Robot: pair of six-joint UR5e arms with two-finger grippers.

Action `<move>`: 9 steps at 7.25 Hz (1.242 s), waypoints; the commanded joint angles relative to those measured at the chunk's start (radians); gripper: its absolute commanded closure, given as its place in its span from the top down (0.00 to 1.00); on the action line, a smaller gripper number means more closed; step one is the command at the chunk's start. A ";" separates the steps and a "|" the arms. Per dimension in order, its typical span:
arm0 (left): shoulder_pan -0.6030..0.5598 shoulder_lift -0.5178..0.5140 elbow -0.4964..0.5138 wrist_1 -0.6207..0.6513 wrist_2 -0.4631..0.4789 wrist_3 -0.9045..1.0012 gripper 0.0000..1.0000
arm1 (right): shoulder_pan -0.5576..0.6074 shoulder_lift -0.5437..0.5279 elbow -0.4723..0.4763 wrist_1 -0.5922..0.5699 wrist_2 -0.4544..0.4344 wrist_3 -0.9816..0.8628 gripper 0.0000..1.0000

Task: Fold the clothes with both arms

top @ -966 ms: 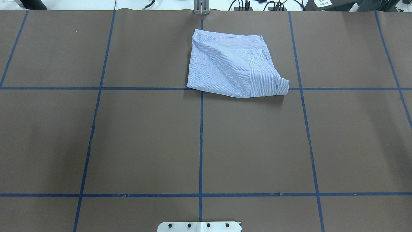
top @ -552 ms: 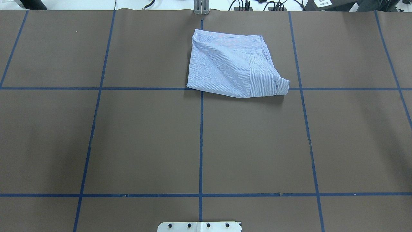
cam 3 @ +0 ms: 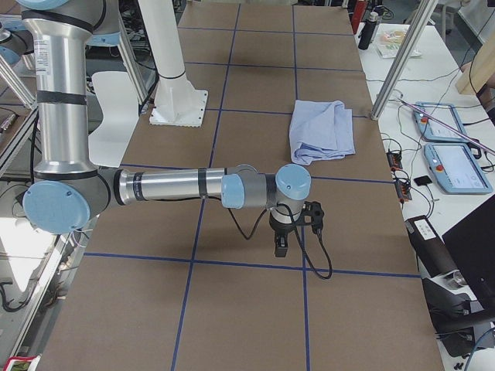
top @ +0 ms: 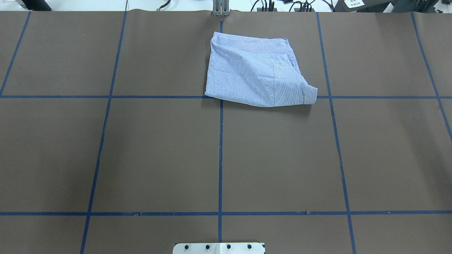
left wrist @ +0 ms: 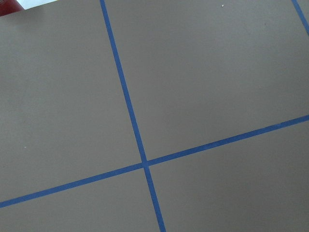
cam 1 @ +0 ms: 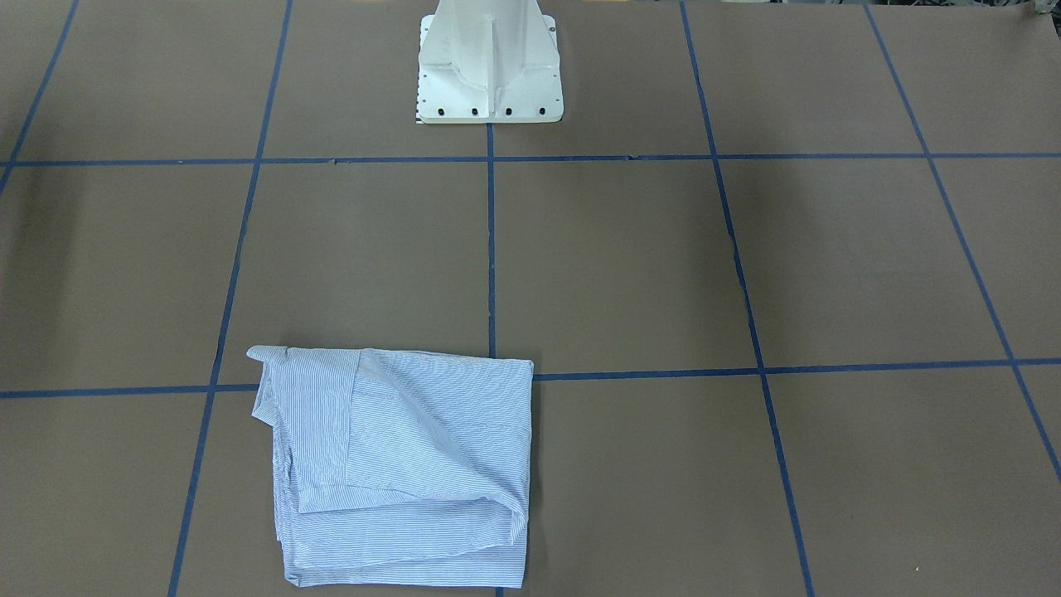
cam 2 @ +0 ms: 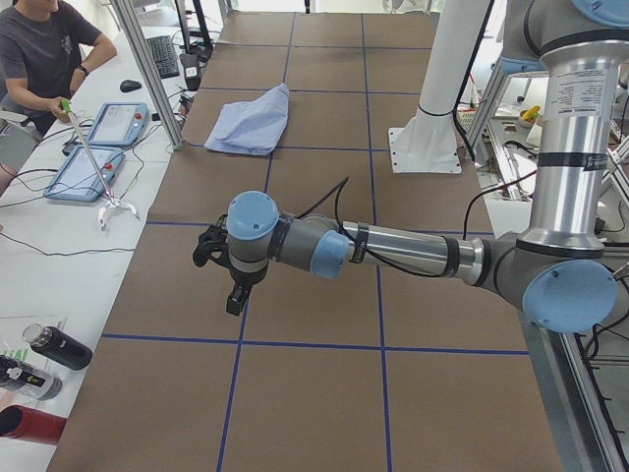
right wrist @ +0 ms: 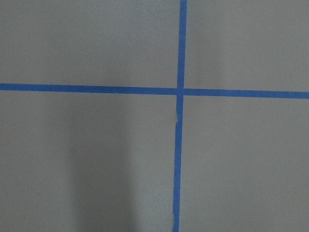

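The clothes are one light blue striped shirt (top: pixel 254 70), folded into a rough square and lying flat at the far middle of the table (top: pixel 159 151); the front-facing view shows the shirt (cam 1: pixel 398 464) near its bottom edge. The left arm (cam 2: pixel 393 251) reaches low over the table, its gripper (cam 2: pixel 232 292) pointing down, well away from the shirt (cam 2: pixel 251 123). The right arm (cam 3: pixel 178 187) is stretched the same way, its gripper (cam 3: pixel 281 244) short of the shirt (cam 3: pixel 321 131). Both grippers show only in side views, so I cannot tell open from shut. Both wrist views hold only brown cover and blue tape, save for a bit of red and white in a corner of the left one.
The white pedestal base (cam 1: pixel 489 75) stands at the robot's edge. A person (cam 2: pixel 39 59) sits at a side bench with teach pendants (cam 2: pixel 98 147) and bottles (cam 2: pixel 49 349). Cables lie beyond the far edge. Aluminium posts (cam 2: pixel 147 69) flank the table.
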State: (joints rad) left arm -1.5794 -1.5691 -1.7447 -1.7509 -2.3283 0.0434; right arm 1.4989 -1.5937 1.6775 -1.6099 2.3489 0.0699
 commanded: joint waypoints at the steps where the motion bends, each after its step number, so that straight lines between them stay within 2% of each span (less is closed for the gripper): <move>1: 0.002 -0.005 -0.012 0.002 -0.002 -0.002 0.99 | 0.007 -0.005 -0.036 0.005 0.056 0.005 1.00; 4: 0.007 0.026 -0.013 -0.007 -0.002 0.006 0.99 | 0.014 -0.034 0.007 0.044 -0.011 0.004 1.00; 9: 0.007 0.024 -0.048 0.001 -0.011 0.001 0.99 | 0.015 -0.049 0.047 0.045 0.001 0.005 1.00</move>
State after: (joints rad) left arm -1.5721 -1.5479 -1.7808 -1.7508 -2.3383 0.0435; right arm 1.5140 -1.6422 1.7216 -1.5647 2.3496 0.0746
